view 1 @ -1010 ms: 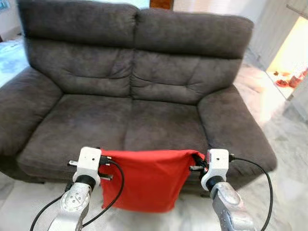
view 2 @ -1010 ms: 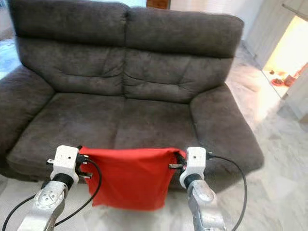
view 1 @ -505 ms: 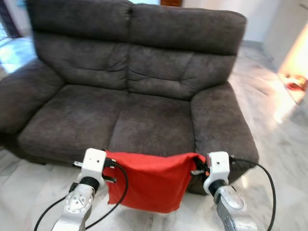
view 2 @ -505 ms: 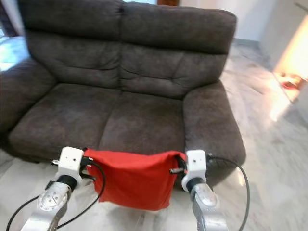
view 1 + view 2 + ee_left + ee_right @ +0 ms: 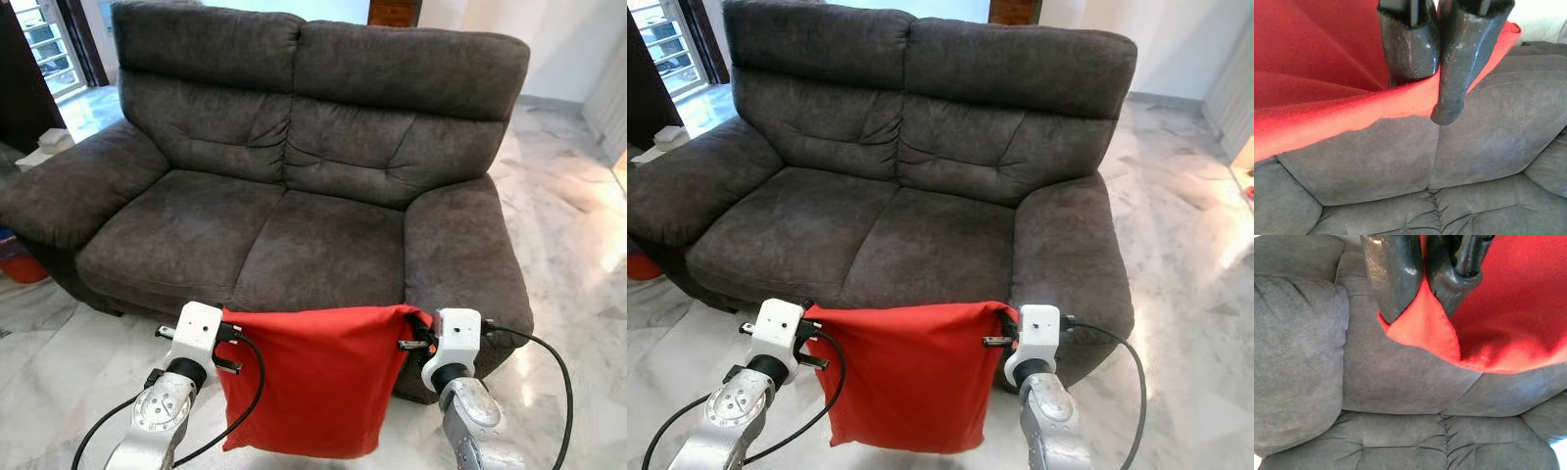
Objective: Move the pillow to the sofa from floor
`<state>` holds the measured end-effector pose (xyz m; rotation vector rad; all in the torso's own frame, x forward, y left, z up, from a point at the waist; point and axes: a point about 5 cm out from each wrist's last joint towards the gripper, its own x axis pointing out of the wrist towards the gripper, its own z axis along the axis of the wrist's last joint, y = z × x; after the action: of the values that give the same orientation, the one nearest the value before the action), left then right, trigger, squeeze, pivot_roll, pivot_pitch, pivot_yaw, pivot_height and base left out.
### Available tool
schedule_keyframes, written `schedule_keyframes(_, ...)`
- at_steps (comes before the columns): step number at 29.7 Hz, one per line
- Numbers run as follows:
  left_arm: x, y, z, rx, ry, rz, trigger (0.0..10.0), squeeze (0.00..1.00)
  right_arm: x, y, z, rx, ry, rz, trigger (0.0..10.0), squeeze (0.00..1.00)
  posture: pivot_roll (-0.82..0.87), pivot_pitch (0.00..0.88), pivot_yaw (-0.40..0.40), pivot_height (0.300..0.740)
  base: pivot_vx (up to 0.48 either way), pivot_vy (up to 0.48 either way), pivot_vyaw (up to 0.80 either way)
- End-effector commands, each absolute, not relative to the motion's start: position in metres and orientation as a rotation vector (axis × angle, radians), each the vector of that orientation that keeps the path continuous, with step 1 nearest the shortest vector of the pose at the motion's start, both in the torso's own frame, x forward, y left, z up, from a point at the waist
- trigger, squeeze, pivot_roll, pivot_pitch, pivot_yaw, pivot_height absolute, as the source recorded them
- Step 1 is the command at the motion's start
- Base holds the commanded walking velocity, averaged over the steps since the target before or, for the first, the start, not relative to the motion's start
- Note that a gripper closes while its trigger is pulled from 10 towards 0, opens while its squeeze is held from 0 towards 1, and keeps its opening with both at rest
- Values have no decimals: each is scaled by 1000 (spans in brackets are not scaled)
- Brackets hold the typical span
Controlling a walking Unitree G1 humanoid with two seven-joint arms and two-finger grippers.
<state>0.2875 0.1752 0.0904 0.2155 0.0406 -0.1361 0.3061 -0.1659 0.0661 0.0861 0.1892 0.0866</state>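
The red pillow [image 5: 315,377] is held up off the floor, stretched sideways between the two grippers. One top corner is pinched by the left gripper [image 5: 1422,73], the other by the right gripper [image 5: 1420,289]. The grey sofa [image 5: 323,245] seat lies straight ahead, just past the pillow's top edge.

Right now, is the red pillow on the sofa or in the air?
In the air: the red pillow hangs from both end effectors before the sofa.
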Motion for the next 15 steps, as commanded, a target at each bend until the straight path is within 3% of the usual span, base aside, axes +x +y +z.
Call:
schedule_keyframes(1, 296, 185, 112, 230, -67, -106, 10000, 0, 307, -171, 73, 106, 147, 52, 10000, 0, 118, 62, -21, 740, 0, 0, 0)
schedule_keyframes(2, 297, 187, 113, 230, -69, -96, 10000, 0, 307, -171, 72, 92, 152, 58, 10000, 0, 120, 60, -27, 740, 0, 0, 0)
schedule_keyframes(15, 294, 188, 110, 212, -70, -63, 10000, 0, 314, -164, 76, 86, 148, 95, 10000, 0, 126, 47, -47, 740, 0, 0, -800)
